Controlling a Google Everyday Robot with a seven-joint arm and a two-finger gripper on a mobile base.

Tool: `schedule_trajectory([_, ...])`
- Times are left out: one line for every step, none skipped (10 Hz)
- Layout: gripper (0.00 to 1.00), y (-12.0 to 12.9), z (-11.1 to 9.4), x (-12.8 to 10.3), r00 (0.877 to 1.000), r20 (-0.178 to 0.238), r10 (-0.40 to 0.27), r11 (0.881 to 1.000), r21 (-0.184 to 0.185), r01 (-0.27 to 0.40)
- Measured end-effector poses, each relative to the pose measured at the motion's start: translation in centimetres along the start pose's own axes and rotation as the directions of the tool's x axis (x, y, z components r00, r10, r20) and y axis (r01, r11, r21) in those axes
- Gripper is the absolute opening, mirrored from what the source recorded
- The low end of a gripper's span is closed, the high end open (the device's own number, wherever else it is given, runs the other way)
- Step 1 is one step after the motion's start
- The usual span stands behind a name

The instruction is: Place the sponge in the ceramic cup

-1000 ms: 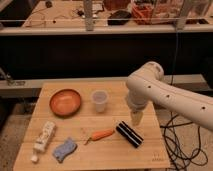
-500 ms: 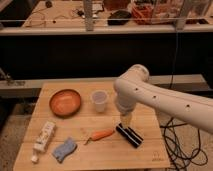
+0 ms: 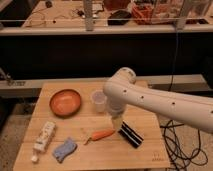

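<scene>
**One sponge, one cup, well apart**

One each on the table: sponge, ceramic cup, orange-brown bowl, white tube, orange carrot-shaped piece, striped block.

Sponge lies flat at front left, just beside the tube, not in the cup. Gripper hangs released and empty between cup and block.

Risks: a low sweep toward the sponge could clip the cup or shove the carrot piece. The flat sponge gives little to pinch, so the grasp may catch the tube instead. A small cup may tip on insertion.
</scene>
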Motion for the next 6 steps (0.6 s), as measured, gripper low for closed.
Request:
schedule_trajectory([0.80, -0.1, 0.6, -0.6, 1.000, 0.009, -0.016, 1.000, -0.008, 0.016])
schedule_trajectory([0.80, -0.5, 1.3, -1.7, 0.999, 0.022, -0.044, 0.999, -0.017, 0.044])
schedule_trajectory([0.80, -0.6, 1.6, -2.2, 0.998, 0.028, -0.054, 0.998, -0.022, 0.055])
schedule_trajectory([0.80, -0.6, 2.0, -2.5, 0.997, 0.036, -0.068, 0.997, -0.027, 0.069])
schedule_trajectory([0.80, -0.5, 2.6, -2.7, 0.996, 0.044, -0.082, 0.996, -0.036, 0.083])
schedule_trajectory([0.80, -0.7, 3.1, -3.4, 0.994, 0.052, -0.099, 0.994, -0.043, 0.101])
